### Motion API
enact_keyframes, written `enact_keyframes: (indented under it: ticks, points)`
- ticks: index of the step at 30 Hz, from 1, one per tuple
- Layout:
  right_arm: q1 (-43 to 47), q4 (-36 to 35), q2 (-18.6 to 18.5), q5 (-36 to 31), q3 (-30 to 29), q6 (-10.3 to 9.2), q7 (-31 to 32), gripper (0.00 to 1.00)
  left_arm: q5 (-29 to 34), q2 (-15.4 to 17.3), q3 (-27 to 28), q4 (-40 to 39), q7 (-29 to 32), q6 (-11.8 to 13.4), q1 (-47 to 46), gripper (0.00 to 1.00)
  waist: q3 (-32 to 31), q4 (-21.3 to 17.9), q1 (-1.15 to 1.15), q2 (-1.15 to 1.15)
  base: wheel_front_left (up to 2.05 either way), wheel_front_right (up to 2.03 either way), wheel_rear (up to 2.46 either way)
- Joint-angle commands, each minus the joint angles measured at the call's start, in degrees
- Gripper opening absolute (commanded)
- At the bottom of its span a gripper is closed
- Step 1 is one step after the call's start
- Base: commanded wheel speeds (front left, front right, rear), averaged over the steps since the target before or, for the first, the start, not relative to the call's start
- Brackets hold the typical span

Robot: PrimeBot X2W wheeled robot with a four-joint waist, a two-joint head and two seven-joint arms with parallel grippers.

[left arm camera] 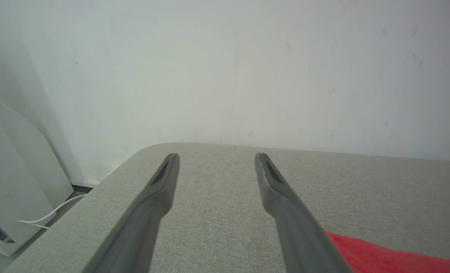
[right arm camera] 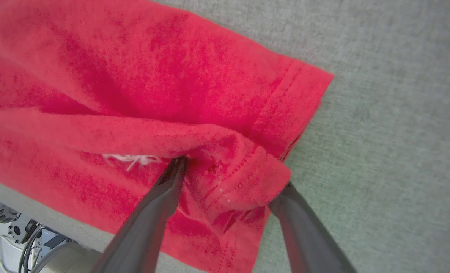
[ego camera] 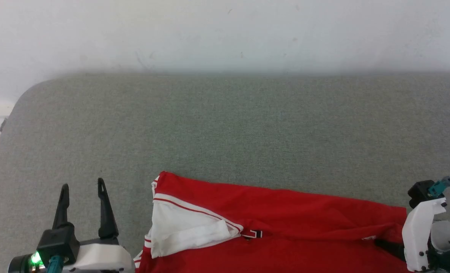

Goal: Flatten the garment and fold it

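The red garment (ego camera: 285, 212) lies along the near edge of the grey surface (ego camera: 225, 125), partly folded over itself, with a white sleeve (ego camera: 179, 227) and its striped trim on top at the left. A bit of black lettering (ego camera: 252, 234) peeks out beside the sleeve. My left gripper (ego camera: 81, 185) stands open over bare surface left of the garment, holding nothing; in the left wrist view the gripper (left arm camera: 217, 155) has a red edge of the garment (left arm camera: 380, 258) to its right. My right gripper (right arm camera: 232, 178) is open, its fingers straddling a raised fold at the hem corner of the garment (right arm camera: 134, 76).
A white wall (ego camera: 225, 34) rises behind the surface, whose far left corner (ego camera: 31, 91) is rounded. A white panel and a cable (left arm camera: 50, 212) stand past the left edge. The robot's base and wires (right arm camera: 16, 235) show below the near edge.
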Motion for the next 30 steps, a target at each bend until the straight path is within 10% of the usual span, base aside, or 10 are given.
enact_keyframes:
  ticks: [1,2,3,30]
  points:
    - [2.24,1.18,2.35,0.09,2.56,0.07,0.6,1.0,1.34,-0.81,0.93,0.33,-0.27,-1.09,0.9,1.0,-0.37,-0.41,0.01,0.0,0.0,0.0,0.0]
    - [2.18,1.33,2.31,0.18,2.95,0.07,0.47,0.38,1.97,-1.37,1.48,0.47,-0.27,-1.79,1.24,1.0,-0.53,-0.53,0.01,0.0,0.0,0.0,0.0]
    - [2.04,1.34,2.23,0.29,3.16,0.07,0.08,0.0,2.69,-1.86,1.96,0.51,-0.27,-2.47,1.53,1.0,-0.66,-0.67,0.01,0.0,0.0,0.0,0.0]
    - [0.73,-0.4,-15.52,0.66,-3.98,0.07,-3.49,0.0,11.21,-6.7,7.55,-1.41,-0.27,-6.25,4.83,1.0,-3.09,-2.68,0.01,0.0,0.0,0.0,0.0]
